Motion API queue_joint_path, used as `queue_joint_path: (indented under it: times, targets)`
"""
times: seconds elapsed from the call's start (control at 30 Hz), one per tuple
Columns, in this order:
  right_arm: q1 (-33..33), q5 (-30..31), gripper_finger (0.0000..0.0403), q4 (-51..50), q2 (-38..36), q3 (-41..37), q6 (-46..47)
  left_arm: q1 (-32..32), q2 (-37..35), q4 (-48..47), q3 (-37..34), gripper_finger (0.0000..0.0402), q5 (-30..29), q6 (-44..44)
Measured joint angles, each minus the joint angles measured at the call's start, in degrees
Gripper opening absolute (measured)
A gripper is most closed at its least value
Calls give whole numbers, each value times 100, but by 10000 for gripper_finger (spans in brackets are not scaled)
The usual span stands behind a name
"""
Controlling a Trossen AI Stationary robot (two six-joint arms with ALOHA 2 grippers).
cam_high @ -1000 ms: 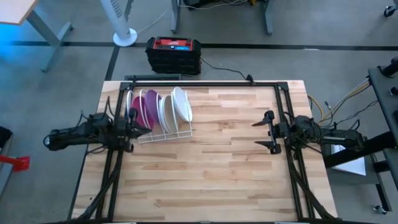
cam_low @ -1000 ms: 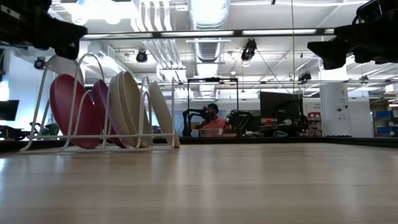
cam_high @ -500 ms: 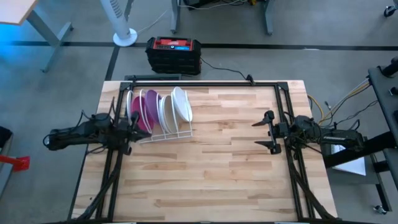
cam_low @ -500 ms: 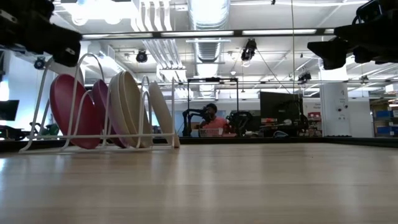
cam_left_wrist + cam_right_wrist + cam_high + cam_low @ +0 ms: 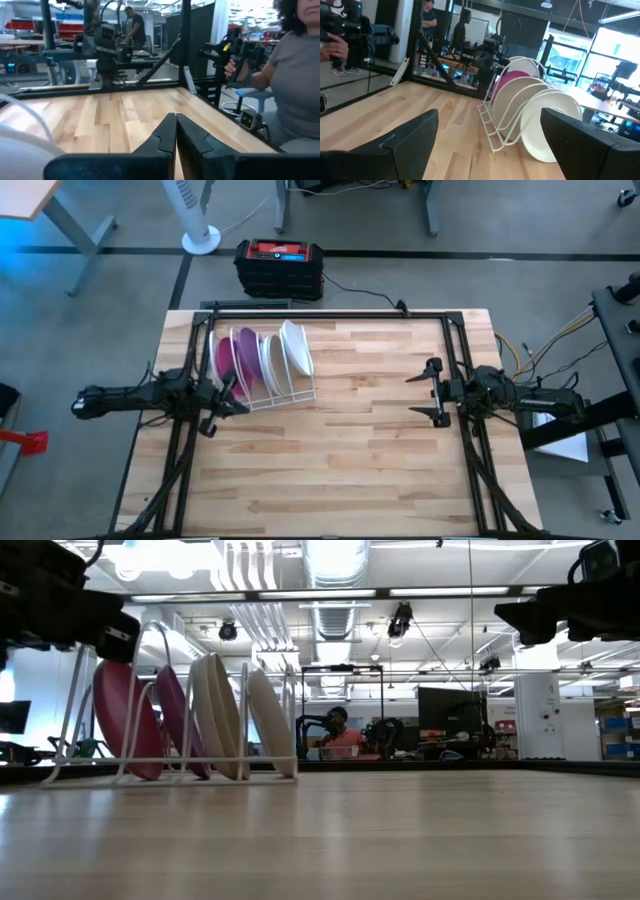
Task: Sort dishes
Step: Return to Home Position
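Observation:
The dishes stand on edge in a white wire rack at the table's far left: a white one on the left, then two purple ones, then white ones on the right. The low view and the right wrist view show them too. My left gripper is shut and is held well above the table at the rack's near left corner. My right gripper hangs open near the table's right side, far from the rack, with nothing between its fingers. My left gripper's shut fingers lie level at the rack's near left corner, coming from the table's left. I cannot tell whether they touch the wire.
Black frame rails run along the table's left, right and far sides. A red and black box sits on the floor beyond the far edge. A person stands beyond the table's edge. Bare wood spreads across the middle and near side.
My left gripper has moved toward the table's near edge and a little to the right, swinging to the rack's near left corner. The rack with its dishes has slid a short way toward the table's right edge and turned slightly.

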Motion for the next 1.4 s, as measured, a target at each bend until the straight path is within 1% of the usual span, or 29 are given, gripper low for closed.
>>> queue_joint_path:
  times: [0.07, 0.17, 0.23, 0.3, 0.33, 0.4, 0.47, 0.5, 0.57, 0.7, 0.77, 0.83, 0.9, 1.1, 1.2, 1.23, 1.27, 1.37, 1.4]
  targets:
    - [0, 1, 344, 3, 0, 0, -3, -101, 72, 273, -13, 0, -152, 45]
    - [0, 0, 344, -1, 0, 0, -5, -162, 126, 214, 260, 0, -1154, 624]
    - [0, 0, 344, 0, 0, 0, -2, -161, 164, -185, 569, 0, -1759, 1210]
    - [0, 2, 344, 1, 0, 0, -2, -165, 198, -578, 949, 0, -2503, 1573]
    - [0, 2, 344, 4, 0, 0, -5, -165, 210, -747, 1174, 0, -3031, 1709]
    - [0, 2, 344, 3, 0, 0, 9, -162, 192, -1163, 1563, 0, -4589, 1763]
    - [0, 2, 344, 4, 0, 0, 38, -156, 212, -1579, 1800, 0, -6203, 1762]
    - [0, 2, 344, 4, 0, 0, 38, -136, 212, -1479, 1780, 0, -6710, 1884]
    - [0, 2, 344, 1, 0, 0, 43, -126, 197, -1090, 1786, 0, -7445, 2271]
    - [0, 2, 344, 17, 7, 0, 45, -107, 153, -370, 1636, 0, -9021, 2459]
    - [0, 2, 344, 17, 8, 0, 43, 3, 153, 269, 1528, 0, -9468, 2928]
    - [0, 2, 344, 22, 9, 1, 45, 200, 101, 991, 1410, 0, -9753, 3542]
    - [0, 2, 344, 19, 11, 2, 47, 459, 69, 1391, 1285, 0, -9858, 3807]
    - [0, 2, 344, 19, 17, 2, 49, 1526, -43, 1499, 1143, 0, -10023, 3541]
    - [0, 2, 344, 21, 17, 2, 52, 1903, -39, 1461, 1132, 0, -10012, 3309]
    - [0, 2, 344, 19, 17, 2, 52, 1980, -39, 1405, 1133, 0, -9909, 3146]
    - [0, 2, 344, 20, 17, 2, 53, 2025, -41, 1363, 1132, 0, -9631, 3051]
    - [0, 2, 344, 19, 17, 2, 54, 2001, -43, 1373, 1241, 0, -8279, 2708]
    - [2, 2, 344, 21, 17, 2, 54, 2003, -43, 1385, 1304, 0, -8059, 2569]
